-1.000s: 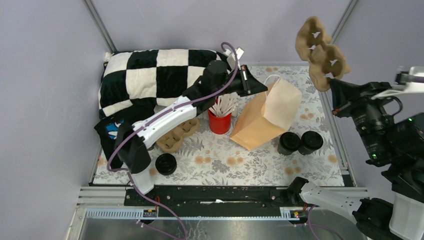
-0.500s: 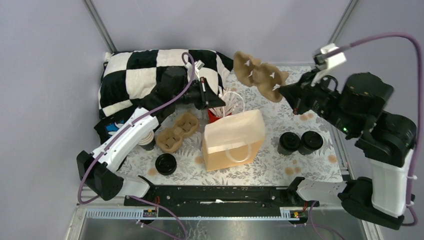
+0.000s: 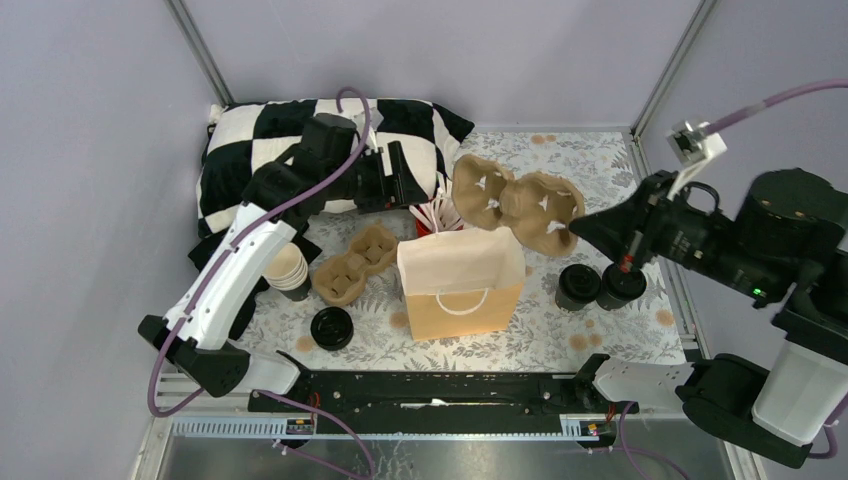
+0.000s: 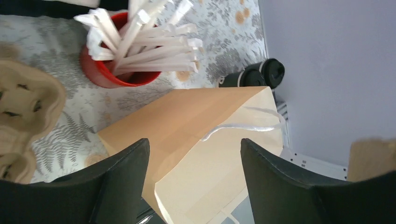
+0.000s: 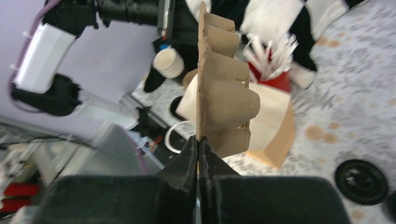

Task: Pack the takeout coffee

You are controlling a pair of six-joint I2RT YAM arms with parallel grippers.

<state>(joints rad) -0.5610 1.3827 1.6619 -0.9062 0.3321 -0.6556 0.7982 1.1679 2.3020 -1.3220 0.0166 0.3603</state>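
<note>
Two takeout coffee cups (image 3: 578, 285) (image 3: 622, 283) with black lids stand side by side on the floral mat, right of the bag; the left wrist view shows them (image 4: 254, 77) beyond the bag. A tan paper bag (image 3: 460, 280) stands upright with its mouth open. My left gripper (image 3: 405, 185) hangs open behind the bag, nothing between its fingers (image 4: 194, 144). My right gripper (image 3: 575, 228) is shut on the edge of a brown pulp cup carrier (image 3: 515, 200), held in the air above the bag's far right corner. In the right wrist view the carrier (image 5: 224, 93) rises edge-on from the gripper (image 5: 198, 140).
A red cup of white paper-wrapped sticks (image 4: 112, 74) stands just behind the bag. A second pulp carrier (image 3: 355, 262), a stack of lidless cups (image 3: 288, 270) and a stack of black lids (image 3: 331, 327) sit left of the bag. A black-and-white checkered cloth (image 3: 290, 150) lies at the back left.
The left gripper has opened and drawn back to the left; the bag now stands upright by itself. The right arm has lowered the carrier toward the bag.
</note>
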